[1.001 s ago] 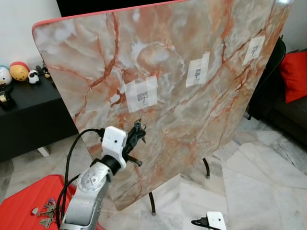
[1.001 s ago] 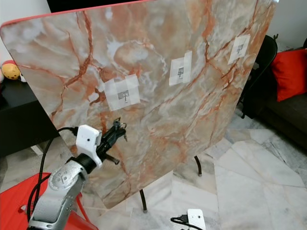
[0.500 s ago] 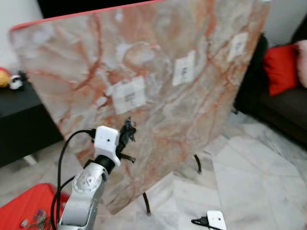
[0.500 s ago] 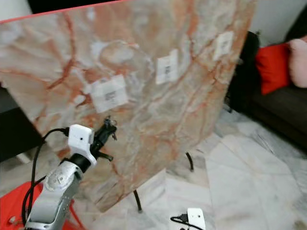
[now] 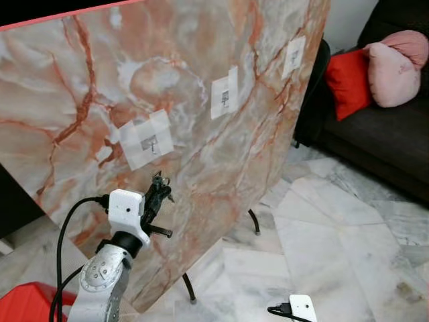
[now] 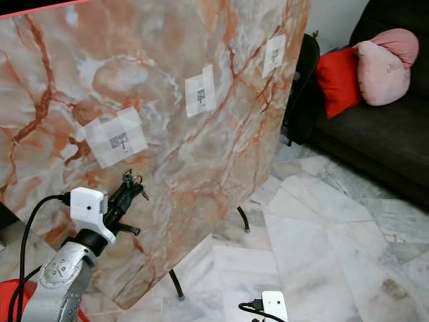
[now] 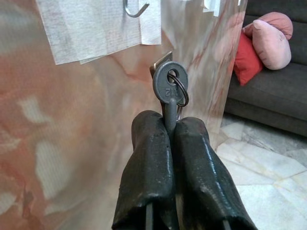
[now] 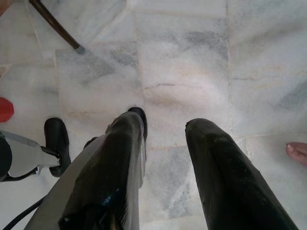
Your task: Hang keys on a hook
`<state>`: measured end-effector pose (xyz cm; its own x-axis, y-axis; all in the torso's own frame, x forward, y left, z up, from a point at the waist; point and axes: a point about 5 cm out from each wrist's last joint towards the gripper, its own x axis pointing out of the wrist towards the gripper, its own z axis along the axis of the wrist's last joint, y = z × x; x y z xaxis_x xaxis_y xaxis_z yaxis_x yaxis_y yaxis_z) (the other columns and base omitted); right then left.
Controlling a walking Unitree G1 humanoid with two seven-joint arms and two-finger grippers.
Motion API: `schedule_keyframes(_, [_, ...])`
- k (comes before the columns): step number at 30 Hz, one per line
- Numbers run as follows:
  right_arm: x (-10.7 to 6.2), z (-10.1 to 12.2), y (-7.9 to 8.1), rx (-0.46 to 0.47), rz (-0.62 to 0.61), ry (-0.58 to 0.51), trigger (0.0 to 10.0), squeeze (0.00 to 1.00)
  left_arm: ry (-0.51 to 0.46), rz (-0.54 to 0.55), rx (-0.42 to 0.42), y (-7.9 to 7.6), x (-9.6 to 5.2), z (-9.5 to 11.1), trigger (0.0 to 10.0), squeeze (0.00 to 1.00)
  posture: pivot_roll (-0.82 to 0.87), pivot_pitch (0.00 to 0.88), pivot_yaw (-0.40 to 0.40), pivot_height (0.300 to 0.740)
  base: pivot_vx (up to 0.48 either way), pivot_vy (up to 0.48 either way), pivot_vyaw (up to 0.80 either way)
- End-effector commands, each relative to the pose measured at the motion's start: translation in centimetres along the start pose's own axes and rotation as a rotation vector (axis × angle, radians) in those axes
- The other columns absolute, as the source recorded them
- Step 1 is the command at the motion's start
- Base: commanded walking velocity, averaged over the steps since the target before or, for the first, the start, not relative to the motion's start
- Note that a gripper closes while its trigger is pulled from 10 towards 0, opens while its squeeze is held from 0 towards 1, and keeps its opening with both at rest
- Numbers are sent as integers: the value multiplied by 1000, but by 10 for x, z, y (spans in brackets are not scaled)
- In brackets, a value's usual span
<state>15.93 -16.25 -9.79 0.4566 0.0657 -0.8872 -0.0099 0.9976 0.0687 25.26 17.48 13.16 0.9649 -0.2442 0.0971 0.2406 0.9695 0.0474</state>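
Observation:
My left gripper (image 5: 158,190) is shut on a dark key (image 7: 169,84) that has a ring and another key behind it. It is raised in front of a marble-patterned board (image 5: 201,168) standing on edge. The key bunch (image 5: 161,179) sits just below and slightly right of a metal hook (image 5: 151,142) on a taped white patch. In the left wrist view the hook (image 7: 135,8) curves just beyond the key head, not touching it. My right gripper (image 8: 165,125) hangs open over the floor.
Two more taped hooks (image 5: 224,96) (image 5: 293,55) sit further right on the board. Black board legs (image 5: 255,221) stand on the marble floor. A dark sofa (image 5: 382,134) with red and pink cushions is at the right. A red stool (image 5: 20,302) shows at the bottom left.
The camera has swung to the right, bringing the sofa into view. My left gripper still holds the key just under the leftmost hook, a little further right against it.

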Motion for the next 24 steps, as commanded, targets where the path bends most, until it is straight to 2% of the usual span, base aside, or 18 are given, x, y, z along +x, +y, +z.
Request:
schedule_keyframes(1, [0, 2, -2, -9, -3, -13, 10000, 0, -38, -7, 3, -1, -1, 9, 10000, 0, 78, 9, -54, 740, 0, 0, -581])
schedule_keyframes(13, [0, 2, -1, 23, -5, -28, 10000, 0, -13, 20, 21, 2, -7, 1, 10000, 0, 74, 10, -46, 740, 0, 0, 0])
schedule_keyframes(20, [0, 3, -1, 26, -7, -32, 10000, 0, -22, 30, 19, 3, -6, 4, 10000, 0, 80, 11, -49, 740, 0, -386, 0])
schedule_keyframes(24, [0, 3, -1, 27, -9, -34, 10000, 0, -23, 30, 20, 3, -4, 4, 10000, 0, 79, 10, -50, 740, 0, 0, 0])
